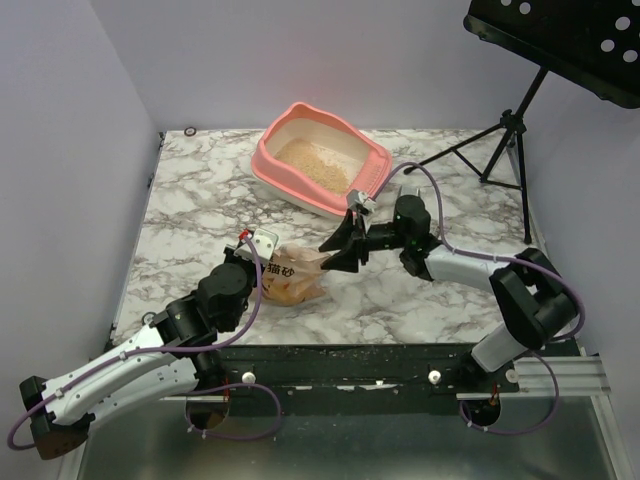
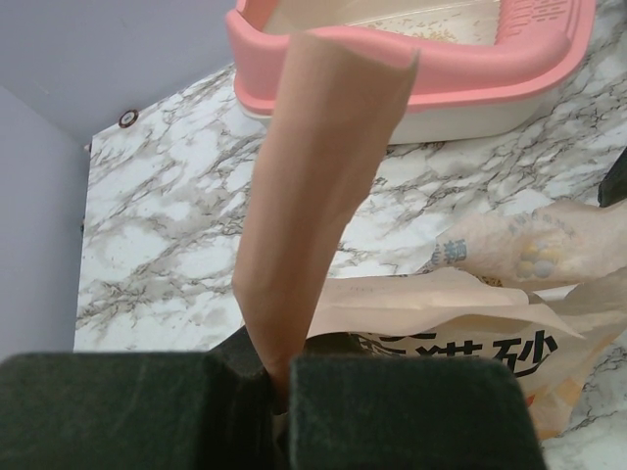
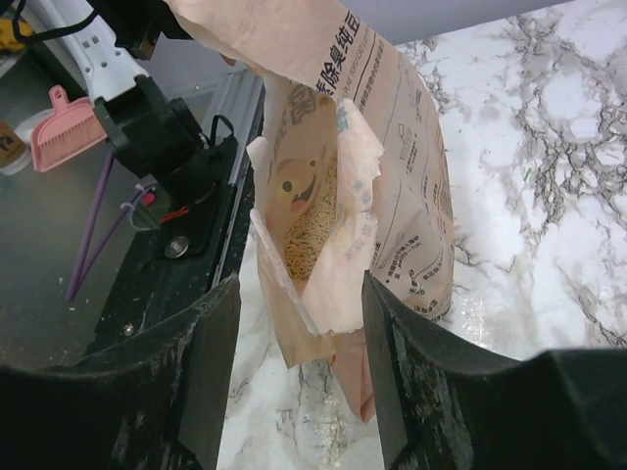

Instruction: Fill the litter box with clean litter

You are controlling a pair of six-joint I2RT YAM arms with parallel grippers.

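Note:
The salmon-pink litter box (image 1: 300,185) stands at the back centre of the marble table, with pale tan clean litter (image 1: 312,165) on its floor; its rim also shows in the left wrist view (image 2: 411,69). A peach paper litter bag (image 1: 295,278) lies between the grippers. My left gripper (image 1: 262,243) is shut on a flap of the bag (image 2: 313,196), which stands up from the pads (image 2: 392,411). My right gripper (image 3: 299,362) is open, its jaws either side of the bag's torn open mouth (image 3: 323,294). Granules (image 3: 313,235) show inside the bag.
A black music stand's tripod (image 1: 505,135) stands at the table's back right. A small black ring (image 1: 190,131) lies at the back left corner. A pink scoop lies off the table.

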